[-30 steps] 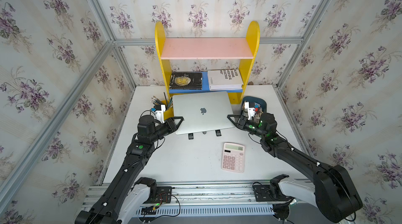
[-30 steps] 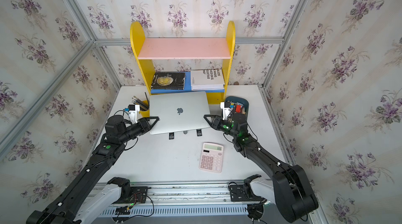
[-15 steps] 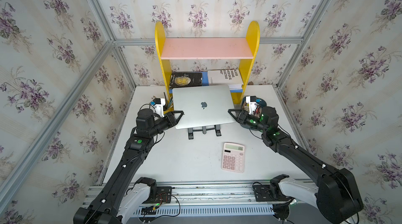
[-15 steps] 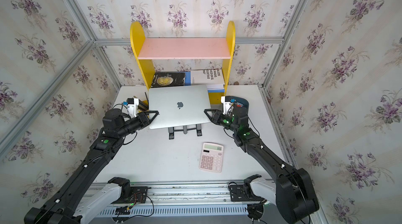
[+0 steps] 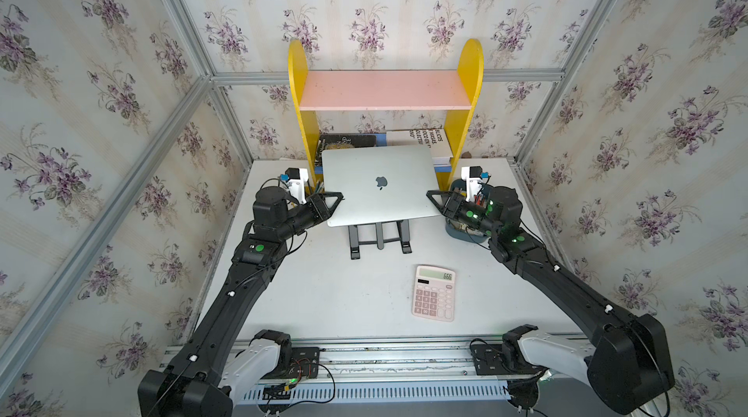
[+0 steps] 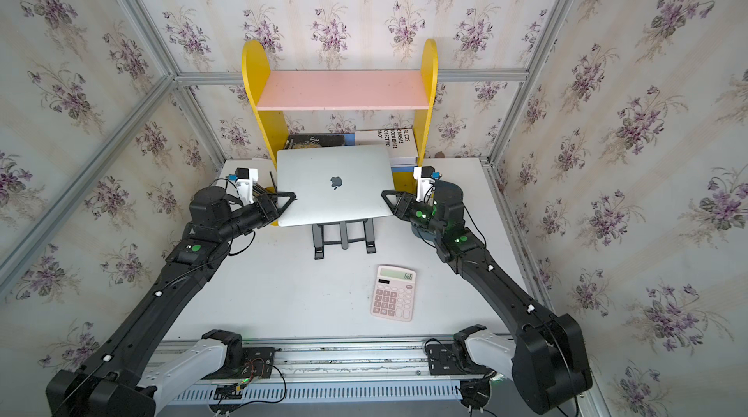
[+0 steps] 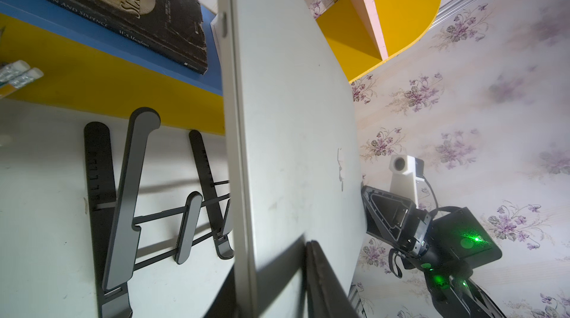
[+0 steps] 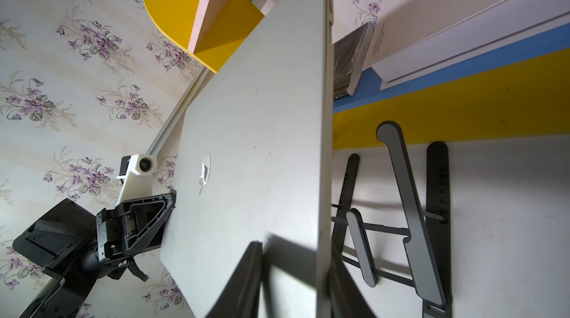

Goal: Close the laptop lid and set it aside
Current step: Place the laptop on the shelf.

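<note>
The silver laptop (image 5: 376, 208) (image 6: 332, 208) is closed, its lid (image 5: 364, 168) facing up with the apple logo. It hangs tilted in the air above the black stand (image 5: 378, 235), between both arms. My left gripper (image 5: 338, 197) (image 6: 292, 196) is shut on the laptop's left edge. My right gripper (image 5: 431, 195) (image 6: 384, 194) is shut on its right edge. In the left wrist view the laptop (image 7: 293, 116) sits between that gripper's (image 7: 274, 270) jaws. The right wrist view shows the laptop (image 8: 256, 131) clamped the same way by its gripper (image 8: 293, 254).
A pink calculator (image 5: 434, 293) lies on the white table (image 5: 324, 297) in front of the stand. The yellow and pink shelf (image 5: 384, 91) with books (image 5: 429, 142) stands right behind the laptop. A blue bowl (image 5: 465, 235) sits under the right wrist; a pencil holder (image 5: 313, 188) stands by the left gripper.
Both grippers have raised the closed laptop off the stand and carried it slightly back toward the shelf. More of the stand now shows beneath it.
</note>
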`<action>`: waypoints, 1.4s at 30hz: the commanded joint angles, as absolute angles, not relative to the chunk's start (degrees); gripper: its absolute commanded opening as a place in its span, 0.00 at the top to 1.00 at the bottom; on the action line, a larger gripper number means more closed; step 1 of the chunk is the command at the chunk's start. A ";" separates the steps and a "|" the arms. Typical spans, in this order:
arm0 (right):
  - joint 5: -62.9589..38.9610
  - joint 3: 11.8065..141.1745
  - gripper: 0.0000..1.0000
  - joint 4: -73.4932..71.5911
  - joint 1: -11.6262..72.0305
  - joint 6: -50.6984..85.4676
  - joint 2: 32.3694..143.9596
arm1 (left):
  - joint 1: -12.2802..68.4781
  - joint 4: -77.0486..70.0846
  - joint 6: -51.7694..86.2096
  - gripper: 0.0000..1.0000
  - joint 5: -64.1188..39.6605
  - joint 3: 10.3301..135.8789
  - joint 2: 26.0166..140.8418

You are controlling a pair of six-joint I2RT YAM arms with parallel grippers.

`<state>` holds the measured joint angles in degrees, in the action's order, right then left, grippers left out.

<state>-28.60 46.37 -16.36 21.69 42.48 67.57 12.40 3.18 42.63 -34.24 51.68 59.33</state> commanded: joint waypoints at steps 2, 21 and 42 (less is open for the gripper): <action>-35.78 48.55 0.66 -22.42 22.37 38.88 67.88 | 13.27 3.26 37.22 0.79 -39.43 54.13 60.86; -33.79 58.96 0.65 -17.55 20.81 37.76 72.55 | 13.23 4.82 35.34 0.80 -38.17 66.20 68.86; -33.02 70.82 0.64 -12.36 20.41 36.15 78.18 | 13.23 7.94 35.49 0.83 -38.13 77.36 76.77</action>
<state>-23.81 68.93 -5.96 19.59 40.51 77.67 12.40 7.53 40.58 -33.63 76.12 75.77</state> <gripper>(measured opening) 0.361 0.291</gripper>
